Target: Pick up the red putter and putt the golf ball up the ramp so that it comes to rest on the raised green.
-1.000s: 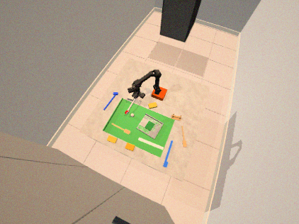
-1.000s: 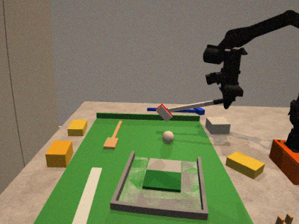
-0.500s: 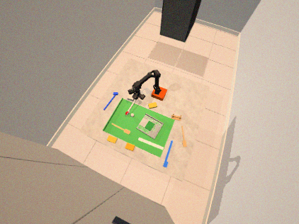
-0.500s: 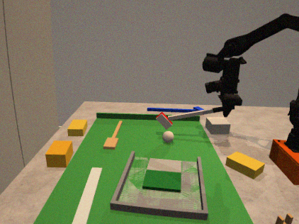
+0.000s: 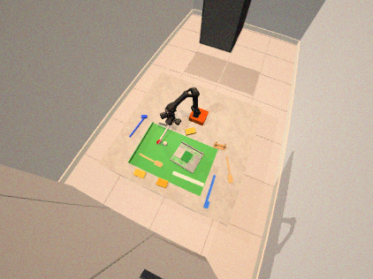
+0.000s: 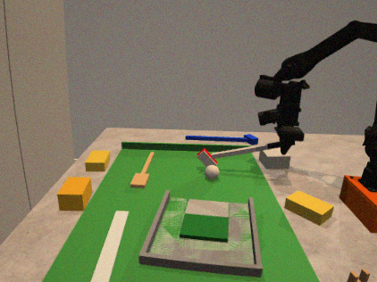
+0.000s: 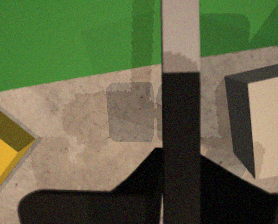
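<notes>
Fingers (image 6: 286,148) clamped on the red putter's (image 6: 232,152) dark grip end, past the green mat's (image 6: 121,190) far right edge. Its red-edged head hangs just behind the round white golf ball (image 6: 212,171). Open mat separates the ball from the grey-walled raised green (image 6: 205,227).

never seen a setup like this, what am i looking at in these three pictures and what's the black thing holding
The black thing is a jointed robot arm on an orange base. One picture looks down from high above, one from the side, one from a camera on the arm's wrist. Its pincer is shut on a red putter, whose head hangs just behind a white golf ball. Below lies a green mat with a grey walled frame around a raised green. Yellow blocks and spare putters lie around.
</notes>
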